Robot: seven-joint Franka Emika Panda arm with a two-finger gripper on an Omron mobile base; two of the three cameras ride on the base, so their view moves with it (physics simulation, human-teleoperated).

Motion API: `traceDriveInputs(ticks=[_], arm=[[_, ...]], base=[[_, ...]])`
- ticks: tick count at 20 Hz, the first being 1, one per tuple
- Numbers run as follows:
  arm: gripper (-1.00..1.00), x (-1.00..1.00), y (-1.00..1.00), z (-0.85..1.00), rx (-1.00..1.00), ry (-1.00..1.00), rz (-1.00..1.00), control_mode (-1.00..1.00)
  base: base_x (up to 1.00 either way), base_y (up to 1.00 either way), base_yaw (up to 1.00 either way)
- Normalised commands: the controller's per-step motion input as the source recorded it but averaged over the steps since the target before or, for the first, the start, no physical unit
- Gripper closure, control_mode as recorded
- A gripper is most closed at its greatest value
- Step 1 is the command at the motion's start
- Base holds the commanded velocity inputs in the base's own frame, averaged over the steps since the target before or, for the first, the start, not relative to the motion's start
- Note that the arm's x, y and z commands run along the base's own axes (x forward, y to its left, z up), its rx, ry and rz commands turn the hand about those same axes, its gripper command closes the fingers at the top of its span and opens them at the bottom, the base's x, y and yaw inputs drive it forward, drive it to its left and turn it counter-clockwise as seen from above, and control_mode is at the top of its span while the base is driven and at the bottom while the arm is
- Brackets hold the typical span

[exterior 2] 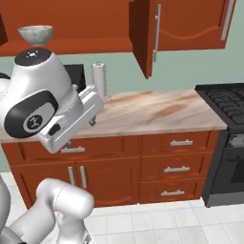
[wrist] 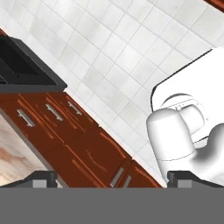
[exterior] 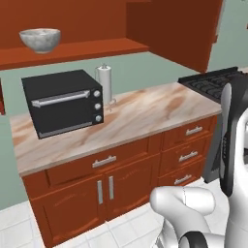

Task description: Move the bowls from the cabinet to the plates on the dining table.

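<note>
- The gripper (wrist: 112, 177) is spread wide, with its two dark finger tips (wrist: 41, 177) far apart at the bottom of the hand view, and nothing sits between them.
- It points down at the white tiled floor (wrist: 109, 57) and at the drawer fronts (wrist: 52, 113) of the low red-brown cabinets — not at the shelf.
- In the right base view the hand (exterior 2: 71, 119) hangs in front of the marble counter (exterior 2: 157, 112), at about counter height, near the left part of the picture.
- The speckled bowl (exterior: 40, 39) stands upright on the open shelf of the wall cabinet (exterior: 72, 51), well above the hand and well apart from it; in the right base view the same bowl (exterior 2: 35, 34) is up and to the left of the hand.
- The cabinet door (exterior 2: 145, 35) stands open, with its long grey bar handle (exterior 2: 157, 32) visible on its edge.
- Below the shelf, a black oven (exterior: 63, 101) sits on the counter, and a paper towel roll (exterior: 104, 83) stands upright just beside its right side.
- A black stove (exterior 2: 224, 102) closes the counter on the right — the arm is not touching it.
- Only one bowl can be seen on the shelf.
</note>
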Motion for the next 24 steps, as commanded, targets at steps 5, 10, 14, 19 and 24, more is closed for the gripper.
traceDriveInputs(ticks=[5,10,14,19,24], arm=[[-1.00,0.00,0.00,0.00,0.00,0.00,0.00,1.00],[-1.00,0.00,0.00,0.00,0.00,0.00,0.00,1.00],[-1.00,0.00,0.00,0.00,0.00,0.00,0.00,1.00],[-1.00,0.00,0.00,0.00,0.00,0.00,0.00,1.00],[-1.00,0.00,0.00,0.00,0.00,0.00,0.00,1.00]], base=[[0.00,0.00,0.25],[0.00,0.00,0.25],[-0.02,0.00,0.25],[-0.03,0.00,0.25],[-0.02,0.00,0.25]])
